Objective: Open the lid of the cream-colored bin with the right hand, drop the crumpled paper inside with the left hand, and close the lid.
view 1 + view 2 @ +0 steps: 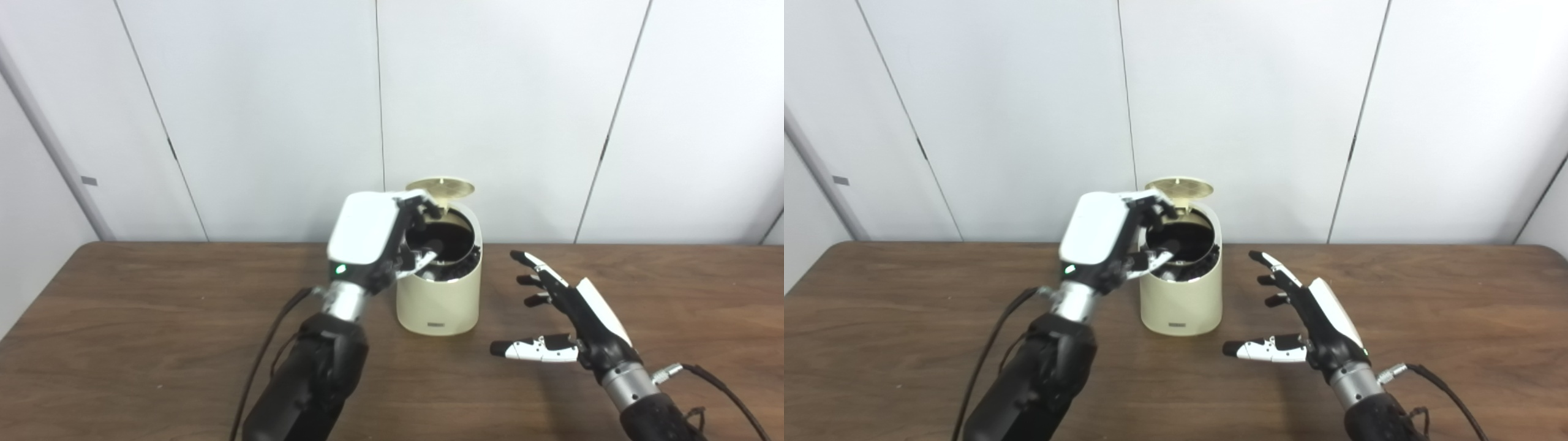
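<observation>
The cream-colored bin stands mid-table with its round lid tipped up at the back, showing a dark inside. My left hand hovers at the bin's left rim. Its fingers and thumb are closing over the opening with nothing between them. A small pale shape lies just inside the rim; I cannot tell if it is the crumpled paper. My right hand is open to the right of the bin, fingers spread, palm facing the bin and apart from it.
The brown wooden table runs to the left and right of the bin. White wall panels stand close behind the table's far edge. Cables trail from both forearms.
</observation>
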